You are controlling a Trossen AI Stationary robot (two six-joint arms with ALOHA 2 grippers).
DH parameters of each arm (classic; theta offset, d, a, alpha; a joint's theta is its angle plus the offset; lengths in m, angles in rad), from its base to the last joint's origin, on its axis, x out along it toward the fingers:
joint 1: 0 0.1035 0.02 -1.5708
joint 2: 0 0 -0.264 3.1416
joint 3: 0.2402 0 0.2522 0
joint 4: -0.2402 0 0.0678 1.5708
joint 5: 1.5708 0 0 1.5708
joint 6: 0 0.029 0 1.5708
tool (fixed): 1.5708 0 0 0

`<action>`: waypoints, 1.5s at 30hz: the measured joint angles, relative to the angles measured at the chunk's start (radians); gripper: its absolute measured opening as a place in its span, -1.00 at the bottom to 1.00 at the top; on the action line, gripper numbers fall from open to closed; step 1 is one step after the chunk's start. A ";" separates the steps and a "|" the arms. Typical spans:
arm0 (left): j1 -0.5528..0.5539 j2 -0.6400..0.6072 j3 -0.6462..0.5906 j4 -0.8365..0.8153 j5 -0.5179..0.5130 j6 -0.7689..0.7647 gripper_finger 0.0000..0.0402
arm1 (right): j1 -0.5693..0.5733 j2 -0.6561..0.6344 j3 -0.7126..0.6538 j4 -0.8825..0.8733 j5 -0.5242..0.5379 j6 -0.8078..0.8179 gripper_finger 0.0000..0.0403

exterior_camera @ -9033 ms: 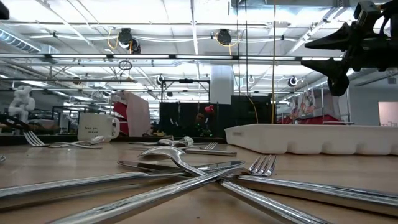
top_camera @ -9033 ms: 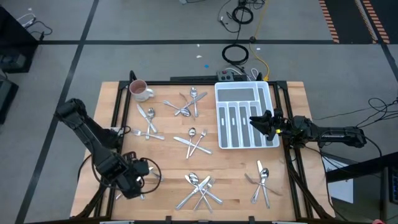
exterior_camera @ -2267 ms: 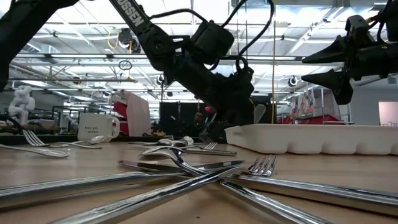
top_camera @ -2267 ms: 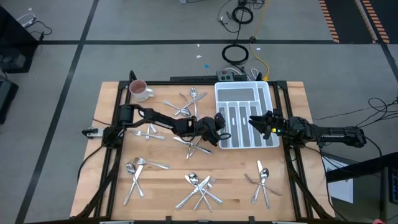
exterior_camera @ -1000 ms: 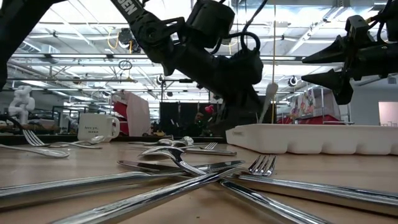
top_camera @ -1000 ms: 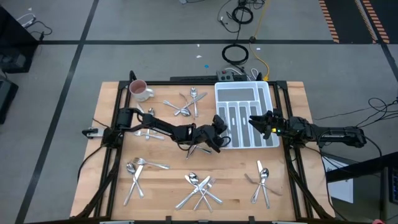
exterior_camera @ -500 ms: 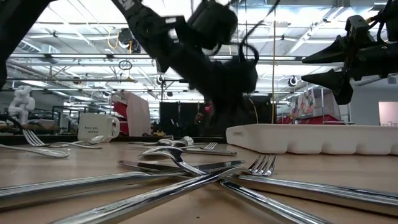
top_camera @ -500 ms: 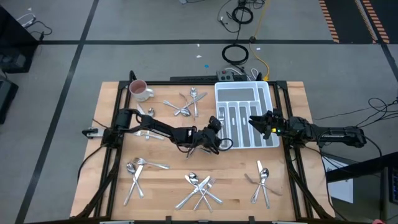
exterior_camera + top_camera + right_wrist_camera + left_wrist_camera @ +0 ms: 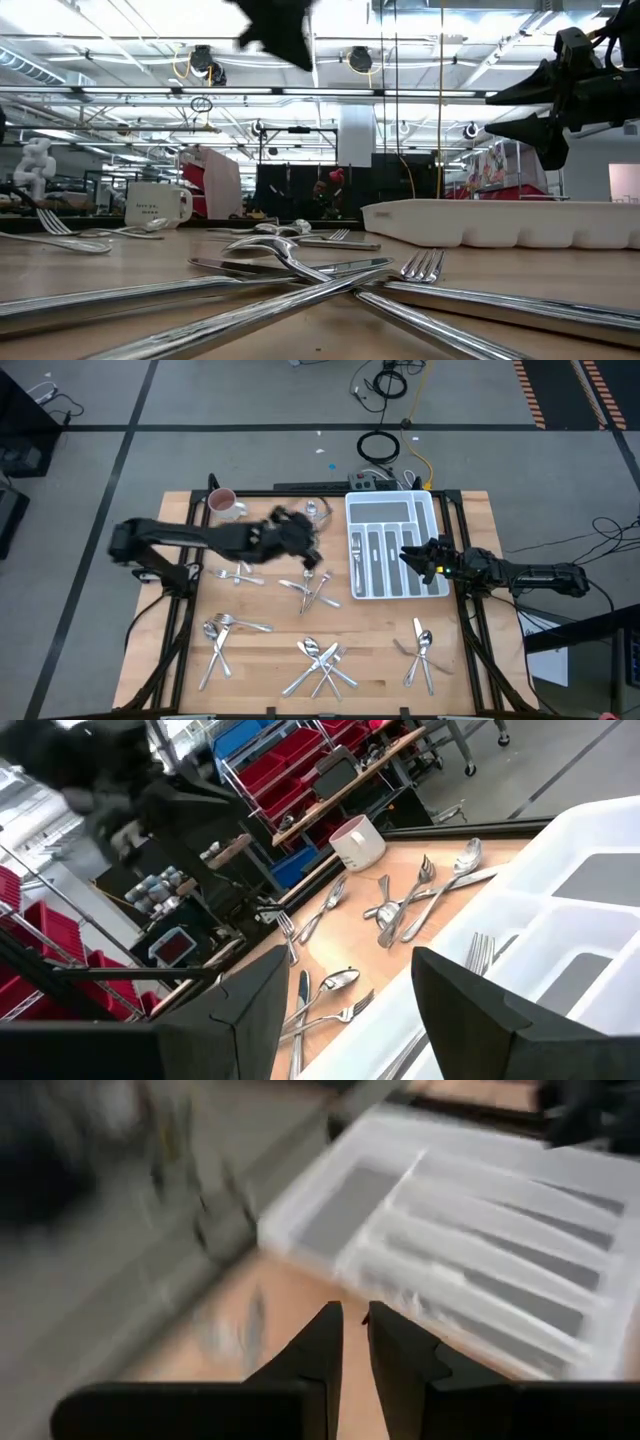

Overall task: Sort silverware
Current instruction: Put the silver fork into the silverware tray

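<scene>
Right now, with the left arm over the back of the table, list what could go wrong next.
The left gripper hangs over a crossed pile of silverware near the mug; a grab there could lift or drag several pieces at once.
The right gripper waits open over the tray, so a left-arm drop-off into the nearer slots might crowd it.
Its fork lies in the tray's left slot; a hasty drop could bounce pieces out.
</scene>
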 joint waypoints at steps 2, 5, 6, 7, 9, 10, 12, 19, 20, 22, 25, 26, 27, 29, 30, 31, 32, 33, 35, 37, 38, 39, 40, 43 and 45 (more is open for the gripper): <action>0.011 -0.055 0.000 -0.215 0.005 -0.208 -0.71 | 0.000 0.000 0.000 -0.001 0.000 0.000 0.01; 0.017 -0.112 -0.001 -0.524 -0.013 -0.447 -0.71 | 0.000 0.000 0.000 -0.001 0.000 -0.004 0.01; 0.018 -0.126 -0.006 -0.603 -0.016 -0.507 -0.71 | 0.000 0.000 0.000 -0.002 0.000 -0.010 0.01; 0.021 -0.135 -0.014 -0.669 -0.016 -0.562 -0.71 | 0.000 0.000 0.000 -0.002 0.000 -0.014 0.01; 0.023 -0.152 -0.045 -0.740 -0.014 -0.652 -0.71 | 0.000 0.001 0.000 -0.003 0.000 -0.020 0.01; 0.023 -0.158 -0.062 -0.753 -0.008 -0.690 -0.71 | 0.000 0.002 0.000 -0.004 0.000 -0.023 0.01; 0.023 -0.167 -0.106 -0.753 0.001 -0.746 -0.71 | 0.000 0.002 0.000 -0.004 0.000 -0.023 0.01; 0.100 -0.179 -0.313 -0.585 0.112 -0.731 -0.71 | 0.000 0.002 0.000 -0.007 0.000 -0.040 0.01; 0.129 -0.187 -0.344 -0.535 0.147 -0.689 -0.71 | 0.000 0.002 0.000 -0.007 0.000 -0.042 0.01; 0.193 -0.205 -0.404 -0.439 0.219 -0.617 -0.71 | 0.000 0.002 0.000 -0.007 0.000 -0.042 0.01; 0.294 -0.240 -0.471 -0.365 0.299 -0.575 -0.74 | 0.000 0.002 0.000 -0.007 0.000 -0.031 0.01; 0.324 -0.255 -0.487 -0.348 0.307 -0.574 -0.76 | 0.000 0.002 0.000 -0.007 0.000 -0.026 0.01; 0.355 -0.270 -0.499 -0.327 0.306 -0.571 -0.79 | 0.000 0.002 0.000 -0.007 0.000 -0.024 0.01; 0.421 -0.300 -0.515 -0.276 0.300 -0.554 -0.84 | 0.000 0.002 0.000 -0.007 0.000 -0.023 0.01; 0.451 -0.309 -0.518 -0.242 0.300 -0.518 -0.86 | 0.000 0.002 0.000 -0.007 0.000 -0.022 0.01; 0.484 -0.315 -0.518 -0.206 0.302 -0.470 -0.88 | 0.000 0.002 0.000 -0.007 0.000 -0.022 0.01; 0.511 -0.316 -0.518 -0.174 0.313 -0.425 -0.90 | 0.000 0.002 0.000 -0.007 0.000 -0.022 0.01; 0.537 -0.315 -0.518 -0.154 0.332 -0.396 -0.91 | 0.000 0.002 0.000 -0.008 0.000 -0.022 0.01; 0.579 -0.307 -0.519 -0.105 0.388 -0.387 -0.92 | 0.000 0.002 0.000 -0.008 0.000 -0.022 0.01; 0.601 -0.293 -0.519 -0.005 0.445 -0.384 -0.92 | 0.000 0.002 0.000 -0.008 0.000 -0.021 0.01; 0.603 -0.284 -0.519 0.056 0.464 -0.384 -0.92 | 0.000 0.002 0.000 -0.008 0.000 -0.021 0.01; 0.603 -0.273 -0.519 0.122 0.479 -0.384 -0.92 | 0.000 0.002 0.000 -0.008 0.000 -0.021 0.01; 0.598 -0.258 -0.519 0.198 0.492 -0.383 -0.92 | 0.000 0.002 0.000 -0.008 0.000 -0.021 0.01; 0.577 -0.193 -0.518 0.402 0.501 -0.346 -0.92 | 0.000 0.002 0.000 -0.010 0.001 -0.021 0.01; 0.564 -0.145 -0.511 0.484 0.502 -0.313 -0.92 | 0.000 0.002 0.000 -0.009 0.004 -0.021 0.01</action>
